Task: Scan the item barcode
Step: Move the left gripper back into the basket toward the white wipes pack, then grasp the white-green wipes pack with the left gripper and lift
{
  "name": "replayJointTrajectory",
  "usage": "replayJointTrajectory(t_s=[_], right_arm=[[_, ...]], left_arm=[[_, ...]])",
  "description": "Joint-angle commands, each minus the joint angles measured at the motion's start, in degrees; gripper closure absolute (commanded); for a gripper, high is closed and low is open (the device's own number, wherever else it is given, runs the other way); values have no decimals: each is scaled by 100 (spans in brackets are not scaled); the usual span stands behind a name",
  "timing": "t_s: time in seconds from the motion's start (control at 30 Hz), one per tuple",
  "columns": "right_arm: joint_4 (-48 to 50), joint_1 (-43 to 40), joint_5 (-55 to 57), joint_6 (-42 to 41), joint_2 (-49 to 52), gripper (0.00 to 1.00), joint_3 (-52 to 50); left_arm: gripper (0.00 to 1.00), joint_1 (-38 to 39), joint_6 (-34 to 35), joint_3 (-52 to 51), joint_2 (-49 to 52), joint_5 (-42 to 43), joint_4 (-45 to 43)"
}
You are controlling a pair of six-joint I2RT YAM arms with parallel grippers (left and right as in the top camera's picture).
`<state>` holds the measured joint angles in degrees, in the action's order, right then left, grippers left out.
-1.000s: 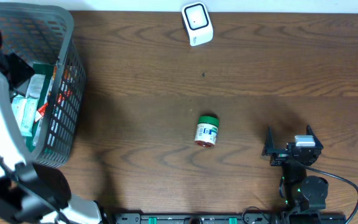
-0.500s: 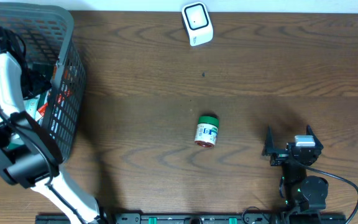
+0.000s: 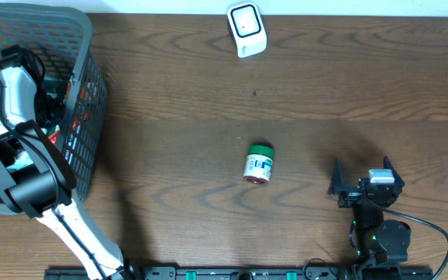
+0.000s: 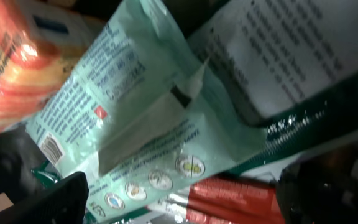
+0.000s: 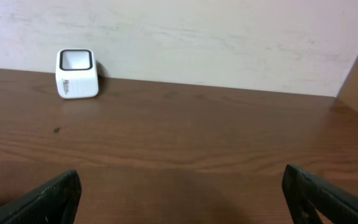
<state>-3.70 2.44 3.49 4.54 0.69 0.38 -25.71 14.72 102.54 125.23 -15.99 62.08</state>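
Observation:
My left gripper (image 4: pixel 182 202) hangs open inside the grey mesh basket (image 3: pixel 84 47), just above a pile of packets. Between its fingers lie a mint-green pouch (image 4: pixel 135 124) with a small barcode (image 4: pixel 53 148) and a red packet (image 4: pixel 229 196); nothing is gripped. In the overhead view the left arm (image 3: pixel 10 85) reaches into the basket and hides the gripper. The white barcode scanner (image 3: pixel 246 29) stands at the table's far edge. A small green-lidded jar (image 3: pixel 259 163) lies on its side mid-table. My right gripper (image 3: pixel 362 180) rests open near the front right, facing the scanner (image 5: pixel 76 73).
An orange package (image 4: pixel 11 56) and a dark package with a white printed label (image 4: pixel 303 56) also lie in the basket. The basket's walls surround the left gripper. A pale wall (image 5: pixel 197 37) rises behind the table's far edge.
The left arm has lowered into the basket over the packets. The jar, scanner and right arm have not moved.

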Motion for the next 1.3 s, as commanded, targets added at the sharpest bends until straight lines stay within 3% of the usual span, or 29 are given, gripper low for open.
replayJointTrajectory(t_s=[0.0, 0.17, 0.37, 0.57, 0.63, 0.8, 1.07, 1.27], right_arm=[[-17, -20, 55, -85, -31, 1, -7], [-20, -20, 55, -85, -31, 1, -7], [-17, -20, 55, -85, -31, 1, -7], [-17, -20, 55, -85, -31, 1, -7], [-17, -20, 55, -85, -31, 1, -7], [-17, -20, 55, -85, -31, 1, -7], [-17, -20, 55, -85, -31, 1, -7], [-17, -20, 55, -85, -31, 1, -7]], left_arm=[[4, -33, -81, -111, 179, -173, -70], [18, -129, -79, -278, 181, -173, -243], [20, -302, -74, -529, 181, -164, -439], [57, -319, -76, -501, 81, -120, -433], [75, -321, -76, -431, -92, -122, -391], [92, -321, -70, -378, -872, -122, -393], [93, -319, 247, -378, -2483, -70, -474], [93, -319, 254, -378, -3630, 793, -455]])
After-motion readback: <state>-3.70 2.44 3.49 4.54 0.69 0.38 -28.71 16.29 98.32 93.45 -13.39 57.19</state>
